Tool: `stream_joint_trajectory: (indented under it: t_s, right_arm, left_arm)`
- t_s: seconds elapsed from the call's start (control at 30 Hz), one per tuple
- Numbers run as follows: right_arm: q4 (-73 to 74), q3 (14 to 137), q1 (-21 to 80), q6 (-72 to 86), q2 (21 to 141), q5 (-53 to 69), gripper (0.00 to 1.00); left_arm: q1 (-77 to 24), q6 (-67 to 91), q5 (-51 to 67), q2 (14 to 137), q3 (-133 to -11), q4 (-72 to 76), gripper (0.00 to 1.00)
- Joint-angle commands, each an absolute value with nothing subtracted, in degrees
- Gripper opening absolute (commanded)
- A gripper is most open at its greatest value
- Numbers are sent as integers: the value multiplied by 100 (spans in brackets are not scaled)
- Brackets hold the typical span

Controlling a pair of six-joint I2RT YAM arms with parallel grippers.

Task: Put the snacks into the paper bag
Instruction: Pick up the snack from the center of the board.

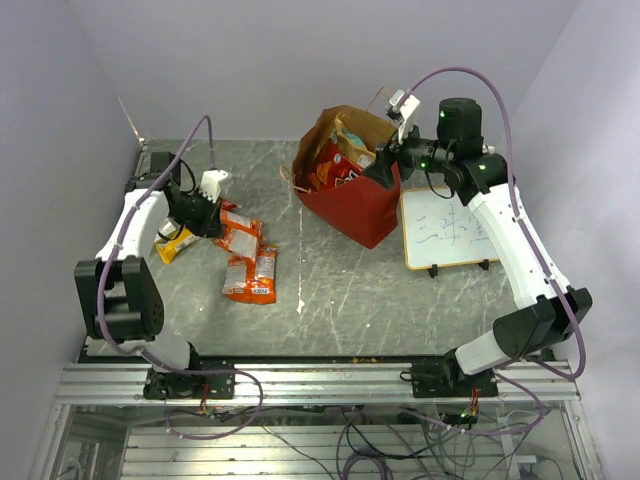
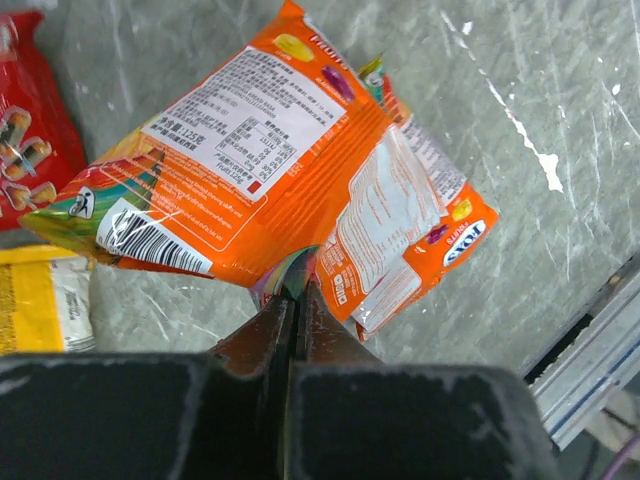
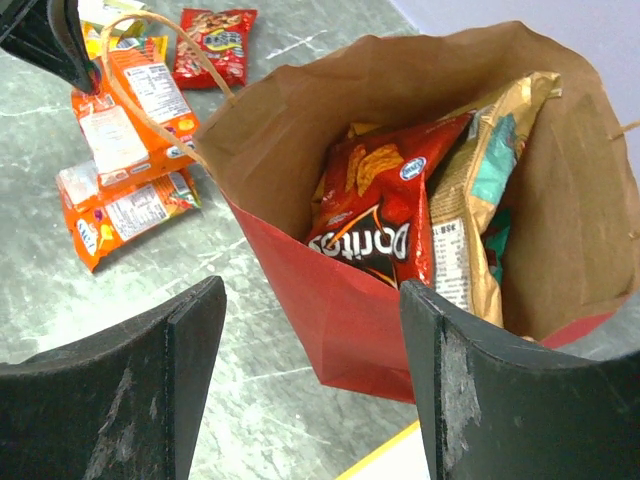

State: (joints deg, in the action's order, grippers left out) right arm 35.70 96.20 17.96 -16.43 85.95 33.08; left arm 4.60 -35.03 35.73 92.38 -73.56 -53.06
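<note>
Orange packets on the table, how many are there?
2 orange packets: one pinched in the left jaws, and one nearer the arm bases. More could be hiding underneath.

One red paper bag (image 1: 355, 215). Two snacks showed inside it: one red chip bag (image 3: 375, 215) and one brown pouch (image 3: 480, 200); anything deeper was hidden. Four snacks lay outside the bag: two orange packets (image 1: 240, 237), one red packet (image 3: 215, 45) and one yellow packet (image 2: 45, 300). One whiteboard (image 1: 445, 230). Two robot arms: one left arm (image 1: 135, 225) and one right arm (image 1: 510, 230).
</note>
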Motion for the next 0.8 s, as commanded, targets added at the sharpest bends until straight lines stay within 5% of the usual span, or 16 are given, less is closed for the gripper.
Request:
stream_joint_trajectory:
  t_s: [0.0,0.37,0.77]
  right_arm:
    - [3322,9601,1818,-1548,8693,3747,70]
    - [2672,9103,2650,-1496,8903,4279,71]
    - [808,7844,3182,234,9016,5169,74]
  left_arm:
    - [5,-3894,3263,8554,-7551,-5516,7]
    - [-1202,-4839,3456,7189,-7705,-6038,7]
    - [-2022,-4914,3966,6825,-8289,-6561,7]
